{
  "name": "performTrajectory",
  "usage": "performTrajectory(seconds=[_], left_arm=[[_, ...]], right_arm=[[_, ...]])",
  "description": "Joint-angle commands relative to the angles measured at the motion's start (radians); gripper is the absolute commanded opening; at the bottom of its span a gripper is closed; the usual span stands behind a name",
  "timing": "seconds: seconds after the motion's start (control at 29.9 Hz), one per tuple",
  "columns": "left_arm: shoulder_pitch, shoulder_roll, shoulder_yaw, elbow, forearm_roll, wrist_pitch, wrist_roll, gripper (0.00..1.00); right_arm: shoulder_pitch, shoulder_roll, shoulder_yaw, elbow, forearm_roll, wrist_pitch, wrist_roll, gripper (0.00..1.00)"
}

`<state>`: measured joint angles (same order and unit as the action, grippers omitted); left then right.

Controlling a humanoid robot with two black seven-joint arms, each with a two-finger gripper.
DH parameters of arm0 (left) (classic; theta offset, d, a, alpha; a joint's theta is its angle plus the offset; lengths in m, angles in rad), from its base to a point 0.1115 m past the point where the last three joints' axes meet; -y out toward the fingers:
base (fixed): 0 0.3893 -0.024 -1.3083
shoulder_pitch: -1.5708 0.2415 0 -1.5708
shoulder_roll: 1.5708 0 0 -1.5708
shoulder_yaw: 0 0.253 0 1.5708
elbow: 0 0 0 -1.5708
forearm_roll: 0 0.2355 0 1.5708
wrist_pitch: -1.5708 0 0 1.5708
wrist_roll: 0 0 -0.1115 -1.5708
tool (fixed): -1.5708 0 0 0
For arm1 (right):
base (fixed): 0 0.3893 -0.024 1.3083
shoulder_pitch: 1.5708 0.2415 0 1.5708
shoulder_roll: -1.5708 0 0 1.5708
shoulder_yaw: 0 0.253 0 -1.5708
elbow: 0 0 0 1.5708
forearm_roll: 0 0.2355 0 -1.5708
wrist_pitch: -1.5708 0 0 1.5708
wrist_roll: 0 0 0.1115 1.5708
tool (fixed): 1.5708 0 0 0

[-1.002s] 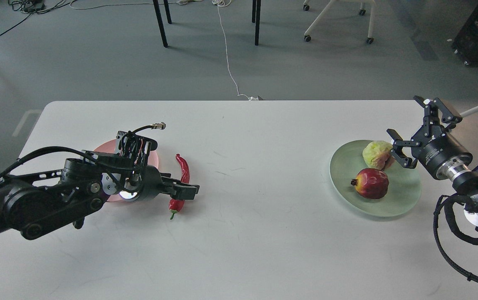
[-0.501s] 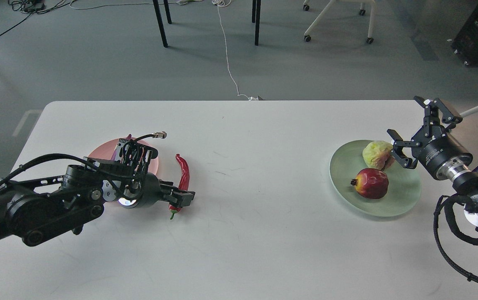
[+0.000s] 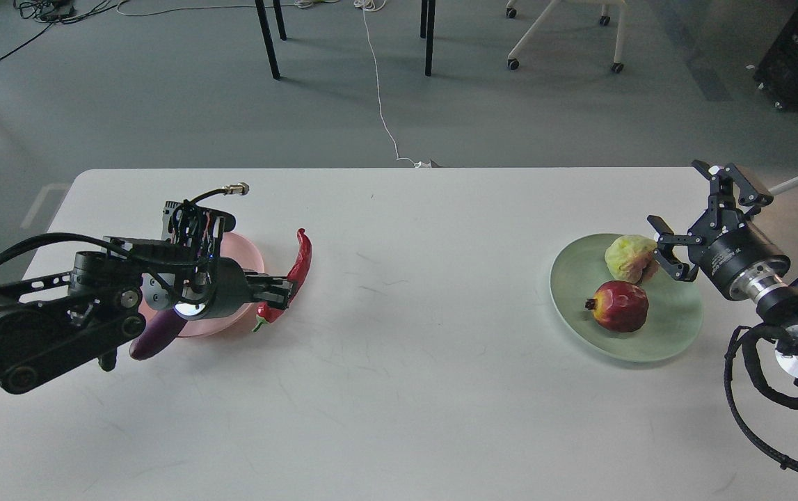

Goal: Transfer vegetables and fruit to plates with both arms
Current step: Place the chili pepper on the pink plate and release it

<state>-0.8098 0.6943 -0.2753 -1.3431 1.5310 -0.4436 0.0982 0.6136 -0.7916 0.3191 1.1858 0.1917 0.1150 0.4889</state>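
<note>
1. Our left claw [image 3: 280, 296] grips the lower part of the red chili pepper [image 3: 298, 261], near its green stem, with the fingers pinched onto it.
2. The chili pepper stands tilted, its pointed tip up and away from us, its stem end down by the right edge of the pink plate [image 3: 249, 254].
3. The pink plate lies on the left side of the white table [image 3: 399, 348], and our left arm hides most of it.
4. The purple eggplant [image 3: 155, 337] shows under our left wrist; its rounded near end sticks out past the near rim of the pink plate, and the rest is hidden.
5. Our right claw [image 3: 701, 209] hangs with its fingers spread wide and holds nothing.
6. One of its fingers sits just beside the yellow-green fruit [image 3: 628, 257]; we cannot tell whether they touch.
7. The yellow-green fruit rests in the far part of the green plate [image 3: 579, 306], on the right side of the table.
8. The pomegranate [image 3: 620, 306] lies in the same plate, nearer to us, close against the yellow-green fruit, with its crown pointing left.
</note>
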Motion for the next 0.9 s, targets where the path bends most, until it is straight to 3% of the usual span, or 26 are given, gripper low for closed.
performTrajectory(seconds=[0.0, 0.13, 0.2, 0.23, 0.3, 0.33, 0.6, 0.7, 0.77, 0.87], left_arm=[[0.001, 0.077, -0.004, 0.002, -0.008, -0.001, -0.003, 0.14], [0.015, 0.135, 0.01, 0.013, -0.011, 0.0, -0.011, 0.17], [0.021, 0.146, 0.01, 0.013, -0.011, 0.0, -0.015, 0.23], [0.027, 0.148, 0.008, 0.013, -0.011, 0.0, -0.018, 0.34], [0.031, 0.146, 0.005, 0.012, -0.011, 0.003, -0.02, 0.7], [0.031, 0.145, 0.002, 0.01, -0.009, 0.005, -0.02, 0.79], [0.006, 0.136, -0.041, 0.007, -0.095, 0.011, -0.025, 0.93], [-0.008, 0.113, -0.164, 0.008, -0.242, 0.017, -0.07, 0.94], [0.006, 0.096, -0.263, 0.012, -0.41, 0.031, -0.113, 0.99], [0.03, 0.053, -0.312, 0.015, -0.676, 0.118, -0.181, 0.99]], right_arm=[[0.0, 0.002, 0.0, 0.002, 0.0, 0.0, 0.0, 0.98], [-0.002, 0.003, 0.0, 0.0, 0.0, 0.0, 0.0, 0.98], [-0.002, 0.003, 0.0, 0.0, 0.0, 0.0, 0.0, 0.98], [-0.002, 0.003, 0.0, 0.002, 0.0, 0.0, 0.0, 0.98], [-0.003, 0.003, 0.0, 0.002, 0.0, 0.0, 0.0, 0.98], [-0.003, 0.003, 0.0, 0.002, 0.0, 0.0, 0.0, 0.98], [-0.003, 0.002, 0.0, 0.002, 0.0, 0.0, 0.0, 0.98], [0.011, 0.0, 0.006, 0.0, 0.0, 0.0, 0.0, 0.98], [0.026, 0.0, 0.011, 0.0, 0.0, 0.0, 0.0, 0.98], [0.086, 0.008, -0.002, -0.003, 0.0, -0.015, 0.0, 0.98]])
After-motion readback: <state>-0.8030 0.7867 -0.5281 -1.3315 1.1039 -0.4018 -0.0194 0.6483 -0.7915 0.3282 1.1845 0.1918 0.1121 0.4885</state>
